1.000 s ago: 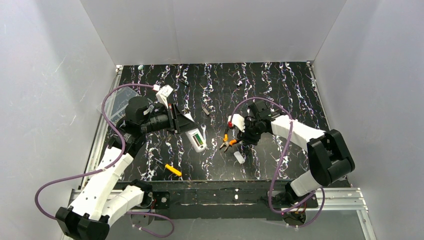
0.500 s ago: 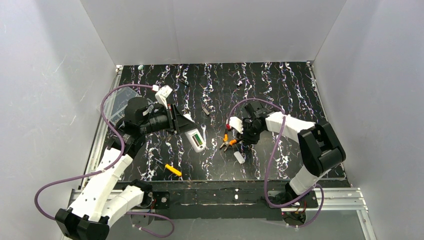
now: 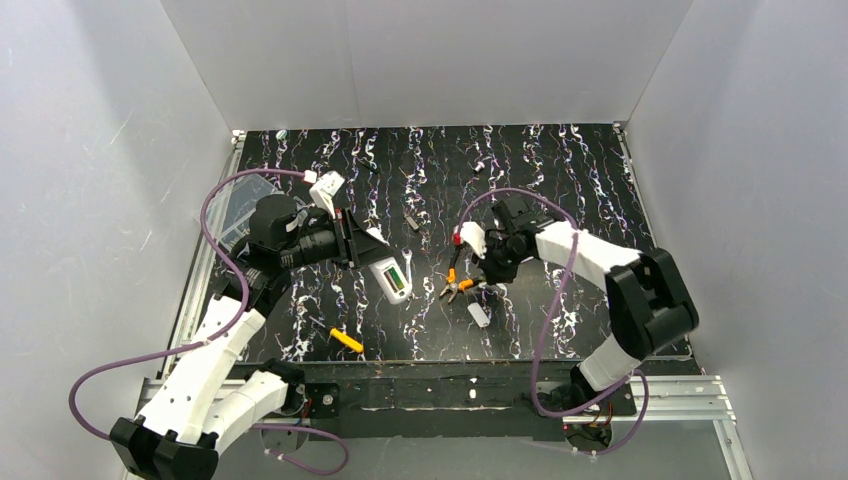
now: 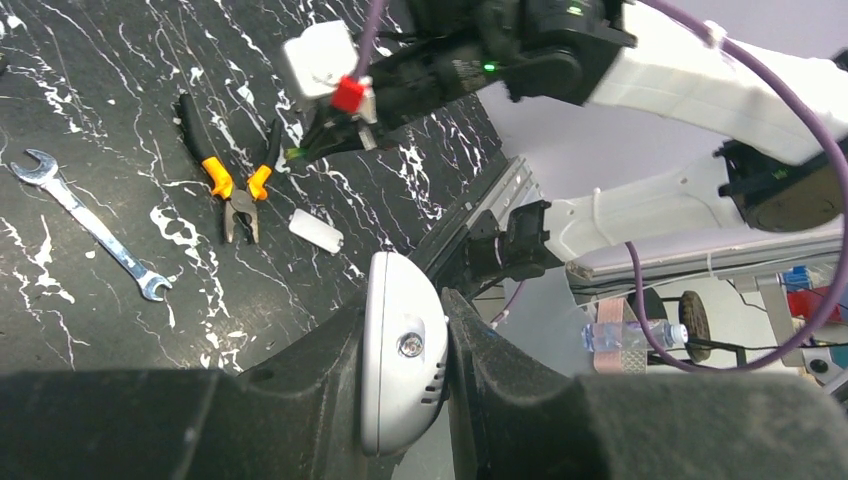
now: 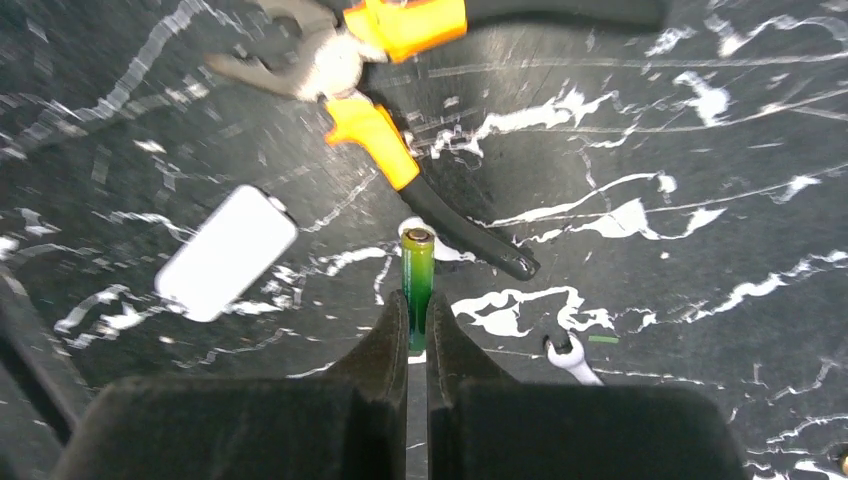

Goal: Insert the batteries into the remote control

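Note:
The white remote control (image 3: 393, 280) is clamped at one end in my left gripper (image 3: 380, 258). A green strip shows on its upward face. In the left wrist view the remote control (image 4: 403, 365) stands on edge between the shut fingers of the left gripper (image 4: 403, 330). My right gripper (image 5: 417, 310) is shut on a slim green battery (image 5: 417, 275), which points forward from its tips just above the black table. In the top view the right gripper (image 3: 480, 280) sits beside the pliers. The battery (image 4: 295, 153) also shows as a green speck in the left wrist view.
Orange-handled pliers (image 3: 455, 280) lie between the two grippers, with a loose white cover piece (image 3: 479, 315) just in front. A small wrench (image 4: 85, 222) lies by the remote. A yellow-handled tool (image 3: 346, 340) rests near the front edge, and a grey metal bit (image 3: 411, 222) lies further back.
The right gripper has closed on the green battery beside the pliers, and its forearm has shifted slightly. The left arm and the remote have stayed put.

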Available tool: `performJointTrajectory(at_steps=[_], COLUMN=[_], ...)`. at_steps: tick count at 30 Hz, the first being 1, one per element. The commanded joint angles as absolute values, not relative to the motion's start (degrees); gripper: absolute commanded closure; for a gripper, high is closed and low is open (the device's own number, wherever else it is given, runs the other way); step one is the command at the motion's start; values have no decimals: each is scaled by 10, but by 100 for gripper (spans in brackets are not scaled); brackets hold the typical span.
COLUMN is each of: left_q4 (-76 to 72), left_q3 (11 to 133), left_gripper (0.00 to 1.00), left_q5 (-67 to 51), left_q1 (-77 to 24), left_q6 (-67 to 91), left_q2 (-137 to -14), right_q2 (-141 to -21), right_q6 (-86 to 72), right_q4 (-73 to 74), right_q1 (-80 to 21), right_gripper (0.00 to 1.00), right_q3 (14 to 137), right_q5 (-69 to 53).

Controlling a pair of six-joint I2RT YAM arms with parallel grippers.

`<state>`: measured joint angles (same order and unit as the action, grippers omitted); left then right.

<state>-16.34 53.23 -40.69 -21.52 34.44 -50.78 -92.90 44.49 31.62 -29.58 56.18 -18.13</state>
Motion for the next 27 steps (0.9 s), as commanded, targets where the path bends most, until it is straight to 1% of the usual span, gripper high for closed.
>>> performJointTrajectory(at_steps=[1, 5, 8, 10, 11, 13, 16, 18, 21, 27], left_q4=[-168, -194, -214, -224, -229, -241, -258, -284, -337, -410], left_q3=[535, 522, 513, 511, 511, 511, 510, 501, 483, 466], left_gripper=[100, 100, 100, 100, 100, 100, 100, 100, 100, 100], left_q5=[-399, -377, -368, -367, -367, -366, -356, -349, -343, -357], left_q1=[-217, -216, -216, -216, -216, -216, -217, -217, -217, -218], left_q6=[333, 342, 354, 362, 367, 377, 401, 429, 478, 547], left_q2=[-500, -501, -505, -512, -517, -526, -539, -546, -558, -580], right_q2=[-817, -710, -644, -613, -604, -600, -628, -663, -722, -859], right_q6=[280, 152, 100, 64, 53, 45, 27, -22, -73, -90], right_q4=[257, 186, 188, 199, 210, 254, 334, 371, 431, 577], right_q1=[-293, -293, -299, -324, -345, -416, -524, -566, -597, -607], right_gripper=[99, 99, 99, 99, 99, 99, 99, 99, 99, 99], right_q3=[546, 506, 517, 550, 570, 627, 731, 791, 870, 1013], right_q5=[-246, -243, -302, -312, -296, -221, -119, -66, -39, -3])
